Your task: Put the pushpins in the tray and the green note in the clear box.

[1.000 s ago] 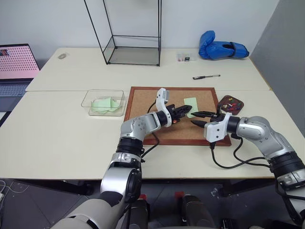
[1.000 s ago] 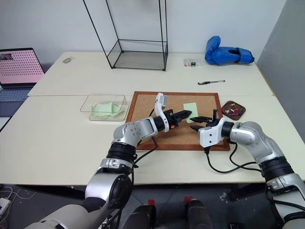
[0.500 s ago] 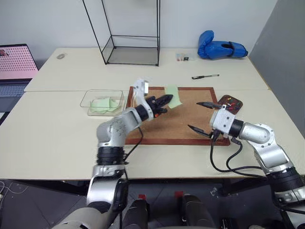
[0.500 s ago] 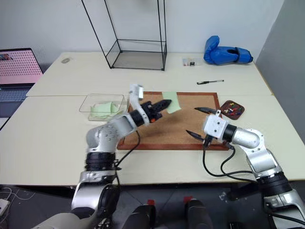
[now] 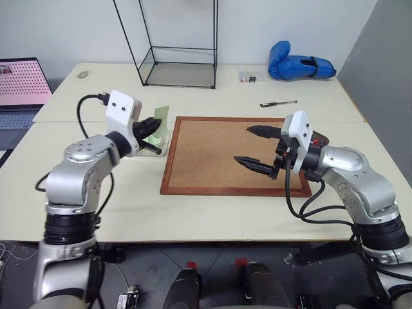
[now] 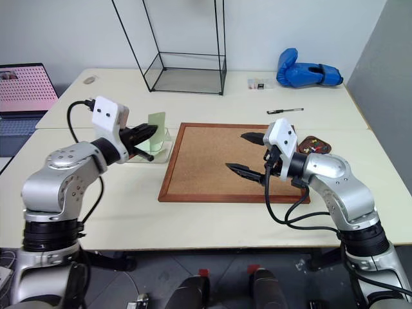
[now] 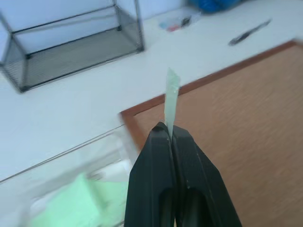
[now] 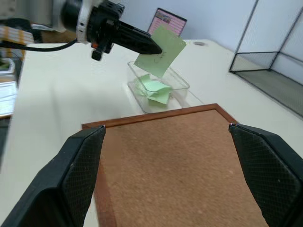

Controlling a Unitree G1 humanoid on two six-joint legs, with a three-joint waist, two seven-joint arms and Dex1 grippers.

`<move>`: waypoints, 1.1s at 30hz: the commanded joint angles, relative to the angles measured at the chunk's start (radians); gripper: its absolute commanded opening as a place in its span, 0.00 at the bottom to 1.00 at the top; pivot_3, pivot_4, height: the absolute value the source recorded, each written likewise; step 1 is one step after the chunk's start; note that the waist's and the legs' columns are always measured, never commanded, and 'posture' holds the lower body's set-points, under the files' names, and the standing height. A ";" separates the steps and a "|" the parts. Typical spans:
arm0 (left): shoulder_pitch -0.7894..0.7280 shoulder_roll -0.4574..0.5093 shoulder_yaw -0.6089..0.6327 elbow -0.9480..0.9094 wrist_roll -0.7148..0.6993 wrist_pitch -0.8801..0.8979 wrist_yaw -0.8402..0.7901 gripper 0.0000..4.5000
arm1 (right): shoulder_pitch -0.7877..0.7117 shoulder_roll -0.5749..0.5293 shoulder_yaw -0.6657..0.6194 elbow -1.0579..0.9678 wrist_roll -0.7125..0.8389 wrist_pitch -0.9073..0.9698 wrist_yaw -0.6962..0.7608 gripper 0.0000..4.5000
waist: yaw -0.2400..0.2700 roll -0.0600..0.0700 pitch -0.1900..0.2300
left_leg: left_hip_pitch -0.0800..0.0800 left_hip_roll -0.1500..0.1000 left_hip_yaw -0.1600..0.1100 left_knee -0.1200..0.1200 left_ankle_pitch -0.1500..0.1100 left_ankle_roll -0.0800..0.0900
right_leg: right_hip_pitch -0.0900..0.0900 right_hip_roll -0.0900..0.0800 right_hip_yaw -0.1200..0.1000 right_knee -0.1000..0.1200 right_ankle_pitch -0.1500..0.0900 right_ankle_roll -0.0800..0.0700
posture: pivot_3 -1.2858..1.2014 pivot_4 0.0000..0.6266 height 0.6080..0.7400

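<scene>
- Presently left pincer (image 5: 154, 126) clenched on the green note (image 5: 159, 121), held upright on edge above the clear box (image 6: 162, 152), over its end nearest the corkboard (image 5: 212, 151).
- Note's long axis roughly vertical; faint marks on its face, unreadable.
- Right pincer (image 5: 257, 146) released, fingers wide apart over the corkboard.
- Tray (image 6: 315, 143) sits beside the corkboard's right edge.

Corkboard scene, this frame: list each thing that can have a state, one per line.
green note: pinched by the left end effector, held above the clear box
clear box: open, crumpled green papers inside
right end effector: open, empty, over the corkboard
corkboard: bare
tray: holds pins
laptop: screen on
</scene>
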 commanded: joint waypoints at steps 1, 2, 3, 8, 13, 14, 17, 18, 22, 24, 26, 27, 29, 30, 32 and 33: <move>-0.039 0.052 -0.056 0.145 0.140 -0.216 -0.003 0.00 | -0.036 -0.011 0.002 -0.038 0.027 0.064 0.030 0.98 | 0.002 0.000 0.000 | 0.000 0.000 0.000 0.000 0.000 0.000 | 0.000 0.000 0.000 0.000 0.000 0.000 | 0.52 0.24 1.00; -0.051 0.062 -0.083 0.193 0.179 -0.273 -0.002 0.00 | -0.041 -0.014 0.013 -0.036 0.013 0.069 0.036 0.98 | 0.002 0.000 0.000 | 0.000 0.000 0.000 0.000 0.000 0.000 | 0.000 -0.001 0.000 0.000 0.000 0.000 | 0.52 0.24 1.00; -0.062 0.061 -0.098 0.233 0.201 -0.311 -0.002 0.00 | -0.045 -0.015 0.022 -0.034 0.002 0.072 0.040 0.98 | 0.003 0.000 0.000 | 0.000 0.000 0.000 0.000 0.000 0.000 | 0.000 -0.001 0.000 -0.001 0.000 0.000 | 0.52 0.24 1.00; -0.124 0.036 -0.121 0.418 0.258 -0.453 0.005 0.00 | -0.074 -0.001 0.058 0.002 -0.077 0.063 0.012 0.98 | 0.003 0.000 0.000 | -0.002 0.000 0.000 0.000 0.000 0.000 | -0.001 -0.001 0.000 0.000 0.000 0.000 | 0.52 0.24 1.00; -0.157 0.037 -0.147 0.516 0.308 -0.528 -0.004 0.00 | -0.069 0.000 0.061 -0.001 -0.100 0.068 0.014 0.98 | 0.001 0.000 0.000 | -0.004 0.000 0.000 0.000 0.000 0.000 | -0.004 -0.001 0.000 0.000 0.000 0.000 | 0.52 0.24 1.00; -0.160 0.035 -0.147 0.529 0.310 -0.536 -0.007 0.00 | -0.067 0.001 0.061 -0.001 -0.104 0.069 0.013 0.98 | 0.001 0.000 0.000 | -0.004 0.000 0.000 0.000 0.000 0.000 | -0.004 -0.001 0.000 0.000 0.000 0.000 | 0.52 0.24 1.00; -0.164 0.032 -0.138 0.549 0.314 -0.551 -0.008 0.00 | -0.065 0.007 0.059 -0.002 -0.110 0.075 0.010 0.98 | 0.001 0.000 0.000 | -0.004 0.000 0.000 0.000 0.000 0.000 | -0.004 -0.001 -0.001 0.001 0.000 0.000 | 0.52 0.24 1.00; -0.164 0.030 -0.133 0.553 0.312 -0.548 -0.007 0.00 | -0.065 0.010 0.058 -0.002 -0.112 0.077 0.009 0.98 | 0.000 0.000 0.000 | -0.004 0.000 0.000 0.000 0.000 0.000 | -0.004 -0.001 -0.001 0.001 0.000 0.000 | 0.52 0.24 1.00; -0.159 0.032 -0.126 0.551 0.312 -0.533 -0.010 0.12 | -0.064 0.014 0.053 -0.005 -0.113 0.086 0.011 1.00 | 0.000 0.000 0.000 | -0.004 0.000 0.000 0.000 0.000 0.000 | -0.004 0.000 -0.001 0.001 0.000 0.000 | 0.52 0.24 1.00; -0.157 0.032 -0.125 0.547 0.314 -0.531 -0.014 0.23 | -0.065 0.016 0.053 -0.004 -0.114 0.088 0.013 1.00 | 0.000 0.000 0.000 | -0.004 0.000 0.000 0.000 0.000 0.000 | -0.004 0.000 -0.001 0.001 0.000 0.000 | 0.52 0.24 1.00; -0.153 0.032 -0.124 0.542 0.314 -0.528 -0.018 0.30 | -0.067 0.015 0.055 -0.002 -0.117 0.087 0.016 1.00 | -0.001 0.000 0.000 | -0.004 0.000 0.000 0.000 0.000 0.000 | -0.004 0.000 -0.001 0.001 0.000 0.000 | 0.52 0.24 1.00; -0.150 0.032 -0.123 0.537 0.316 -0.526 -0.018 0.34 | -0.067 0.013 0.056 -0.001 -0.120 0.083 0.019 1.00 | -0.001 0.000 0.000 | -0.004 0.000 0.000 0.000 0.000 0.000 | -0.004 0.000 -0.001 0.001 0.000 0.000 | 0.52 0.24 1.00; -0.145 0.031 -0.122 0.529 0.317 -0.523 -0.018 0.43 | -0.068 0.013 0.056 0.001 -0.122 0.080 0.021 1.00 | -0.001 0.000 0.000 | -0.004 0.000 0.000 0.000 0.000 0.000 | -0.004 0.000 -0.001 0.001 0.000 0.000 | 0.52 0.24 1.00; -0.144 0.032 -0.123 0.524 0.320 -0.524 -0.017 0.47 | -0.068 0.013 0.056 0.003 -0.124 0.077 0.022 1.00 | -0.001 0.000 0.000 | -0.004 0.000 0.000 0.000 0.000 0.000 | -0.004 0.000 -0.001 0.001 0.000 0.000 | 0.52 0.24 1.00; -0.143 0.034 -0.121 0.506 0.319 -0.523 -0.023 0.55 | -0.068 0.016 0.055 0.007 -0.130 0.071 0.021 1.00 | -0.001 0.000 0.000 | -0.004 0.000 0.000 0.000 0.000 0.000 | -0.004 0.000 -0.001 0.001 0.000 0.000 | 0.52 0.24 1.00; -0.143 0.035 -0.116 0.486 0.309 -0.517 -0.031 0.59 | -0.065 0.016 0.053 0.009 -0.131 0.068 0.021 1.00 | -0.001 0.000 0.000 | -0.004 0.000 0.000 0.000 0.000 0.000 | -0.004 0.000 -0.001 0.001 0.000 0.000 | 0.52 0.24 1.00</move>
